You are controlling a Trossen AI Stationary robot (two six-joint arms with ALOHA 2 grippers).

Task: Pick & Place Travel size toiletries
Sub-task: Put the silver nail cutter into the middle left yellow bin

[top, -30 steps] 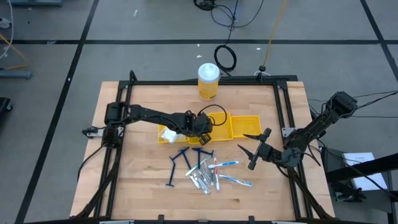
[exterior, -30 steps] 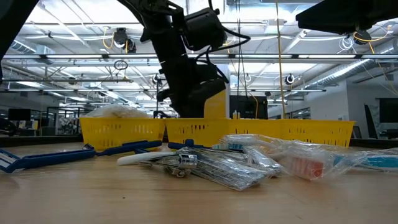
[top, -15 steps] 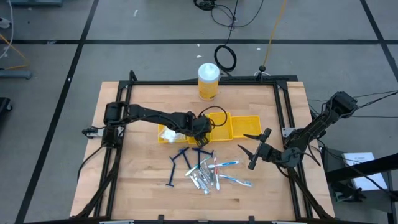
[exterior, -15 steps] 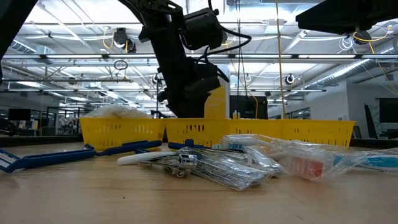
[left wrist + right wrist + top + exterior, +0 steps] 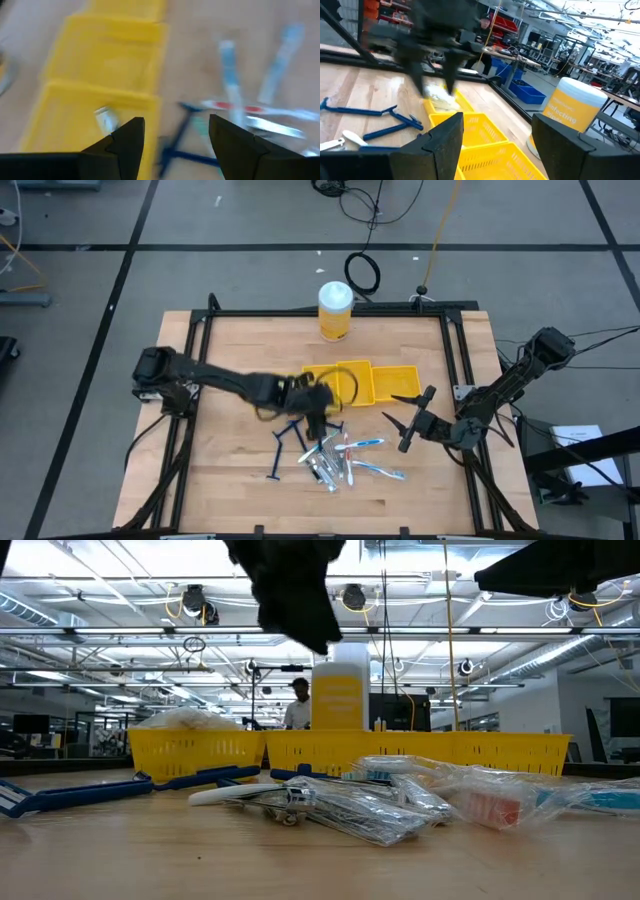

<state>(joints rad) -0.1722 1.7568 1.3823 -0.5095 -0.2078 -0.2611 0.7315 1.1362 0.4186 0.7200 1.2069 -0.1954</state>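
The left pincer (image 5: 318, 408) hangs well above the wooden surface (image 5: 230, 480), just at the near edge of the row of yellow bins (image 5: 385, 383), with its two fingers (image 5: 125, 145) spread apart and nothing between them. Directly beneath and just ahead of it lie the dark blue razors (image 5: 285, 445), and a little farther on, toward the right arm, sits the loose pile of toothbrushes (image 5: 365, 444) and silvery sachets (image 5: 322, 470). Behind the left pincer, a white puffy packet (image 5: 440, 97) rests in the end bin of the row, with another small item (image 5: 106, 119) lying inside a bin close by its fingers. The right pincer (image 5: 410, 420) waits off to the side of the pile, just past the far end of the bins, its fingers (image 5: 440, 145) wide apart and empty. A tall yellow canister (image 5: 335, 310) stands well behind the bins.
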